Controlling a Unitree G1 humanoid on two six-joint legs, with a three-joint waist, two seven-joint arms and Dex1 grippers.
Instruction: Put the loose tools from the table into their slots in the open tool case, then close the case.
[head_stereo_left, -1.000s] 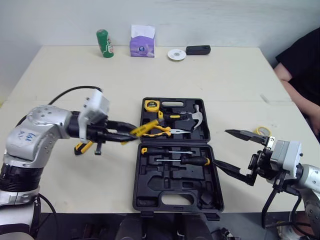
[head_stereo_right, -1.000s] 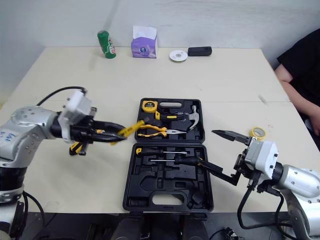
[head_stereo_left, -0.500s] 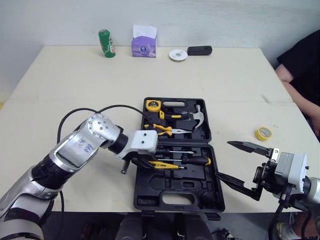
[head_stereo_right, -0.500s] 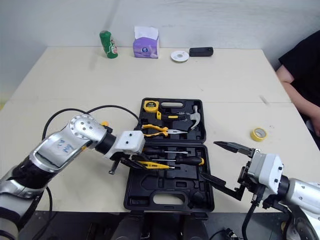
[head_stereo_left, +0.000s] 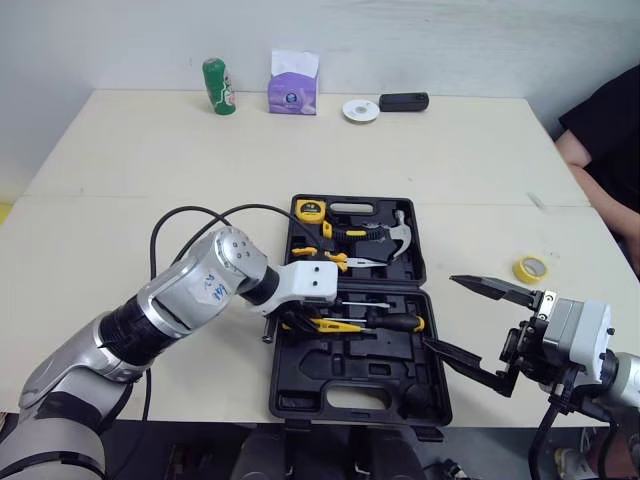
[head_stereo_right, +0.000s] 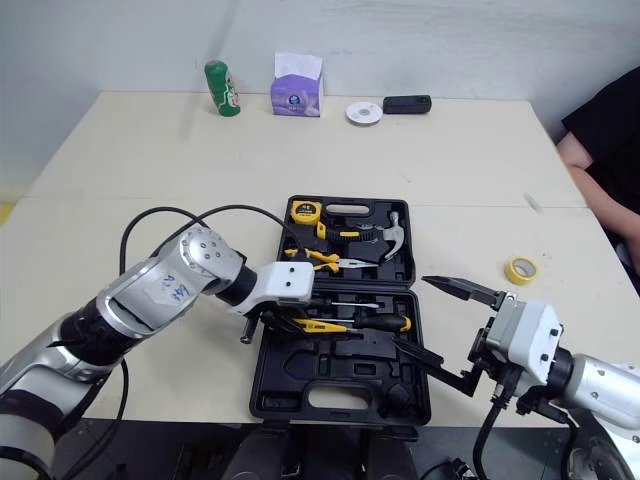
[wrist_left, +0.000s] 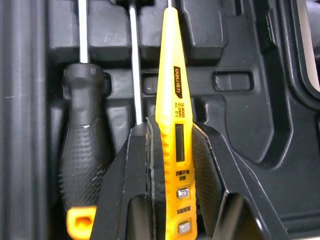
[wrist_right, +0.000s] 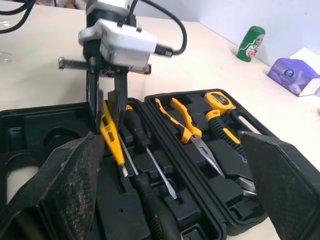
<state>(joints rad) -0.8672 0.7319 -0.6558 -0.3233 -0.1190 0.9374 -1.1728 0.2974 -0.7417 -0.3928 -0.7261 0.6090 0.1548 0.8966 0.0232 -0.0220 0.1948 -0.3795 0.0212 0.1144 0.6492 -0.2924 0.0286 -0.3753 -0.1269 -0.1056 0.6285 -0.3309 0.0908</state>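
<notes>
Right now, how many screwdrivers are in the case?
2, both in the near half of the case. One screwdriver lies beside the left gripper; the other screwdriver has its handle pointing right. The tester pen in that gripper isn't counted.

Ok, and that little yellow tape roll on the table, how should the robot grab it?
Probably from straight above. The yellow tape roll lies flat on the table, a low ring with an open hole, so one finger could go inside and one outside, pinching its wall. The open right gripper is nearest.
</notes>
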